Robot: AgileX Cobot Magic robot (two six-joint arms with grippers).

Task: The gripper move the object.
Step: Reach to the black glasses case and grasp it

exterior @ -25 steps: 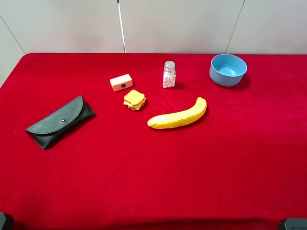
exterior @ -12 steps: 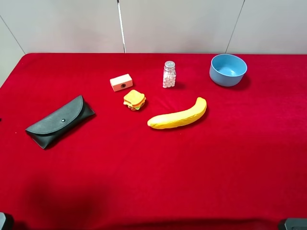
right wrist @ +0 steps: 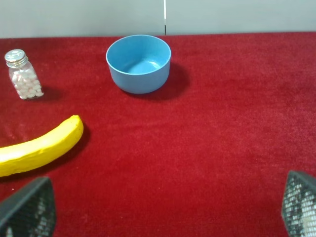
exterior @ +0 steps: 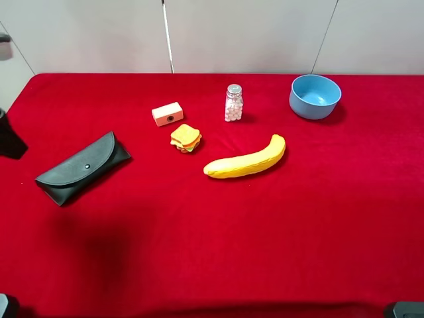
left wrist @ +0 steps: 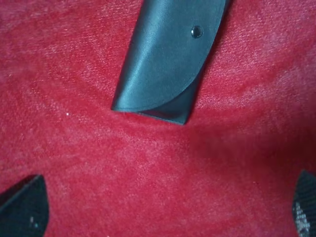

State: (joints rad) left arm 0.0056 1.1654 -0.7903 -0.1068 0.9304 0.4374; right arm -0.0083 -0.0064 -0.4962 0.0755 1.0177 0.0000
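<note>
The approach is judged to be the step in hand. The flat black leather-like glasses case, oblong with a curved flap and a small snap button, is seen lying untouched on the red cloth-covered bench. It is set at a slant near the left edge, about midway between the front and back edges. The black-fingered left gripper is held clear of the case, near one of its short ends. Its jaws are spread wide, only the two fingertips being shown in the wrist view, and nothing is gripped or touched by them. In the high view only a dark part of that arm is shown, at the left edge. The next move is judged to call for the gripper to be carried over the middle of the case, with the jaws set across its narrow width and lowered close to the cloth, since so flat a thing offers little to pinch. The right gripper is likewise held wide and empty over the right side of the bench, with the yellow banana and the round blue bowl ahead of it.
</note>
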